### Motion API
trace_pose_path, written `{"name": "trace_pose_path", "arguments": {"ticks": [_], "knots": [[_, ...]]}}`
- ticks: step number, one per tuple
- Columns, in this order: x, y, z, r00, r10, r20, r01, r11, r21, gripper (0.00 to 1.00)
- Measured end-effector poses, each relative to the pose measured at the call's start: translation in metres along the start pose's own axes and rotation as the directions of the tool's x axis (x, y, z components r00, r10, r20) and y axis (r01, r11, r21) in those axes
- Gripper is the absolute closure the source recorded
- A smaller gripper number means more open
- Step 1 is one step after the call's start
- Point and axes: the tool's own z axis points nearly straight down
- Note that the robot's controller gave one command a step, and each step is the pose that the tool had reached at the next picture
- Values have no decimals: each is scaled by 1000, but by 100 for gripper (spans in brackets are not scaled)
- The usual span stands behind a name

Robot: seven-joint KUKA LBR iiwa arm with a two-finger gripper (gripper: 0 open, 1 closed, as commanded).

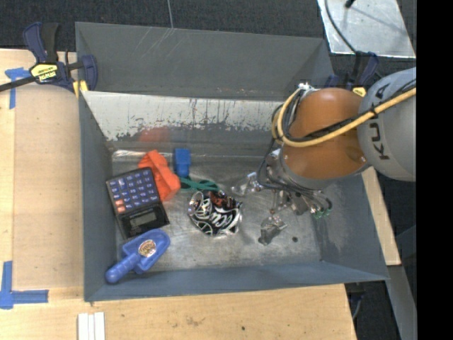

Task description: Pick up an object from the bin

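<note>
In the camera view the arm comes in from the right, its rounded orange cover (pixel 322 133) hanging low over the right part of the grey bin (pixel 212 122). Below the cover the metal jaws point down at the bin floor, just above bare metal or touching it. I cannot tell how far open they are, and nothing can be seen between them.

The nearest thing is a round black-and-white patterned object (pixel 214 213), lying just beside the jaws on their left and apart from them. Beyond it, further left and a little toward the back wall, a thin green piece (pixel 198 184) runs up to a small blue block (pixel 182 161) and a crumpled orange thing (pixel 161 172). Well to the left of the jaws lies a dark calculator (pixel 138 200) with blue keys. Nearer the front wall on that same side is a blue handled toy (pixel 134 255) with a gold disc in its head.
</note>
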Motion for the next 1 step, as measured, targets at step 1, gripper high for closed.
{"name": "trace_pose_path", "arguments": {"ticks": [1], "knots": [[-70, 51, 13, 911, -412, 4, 412, 911, 3, 100]]}}
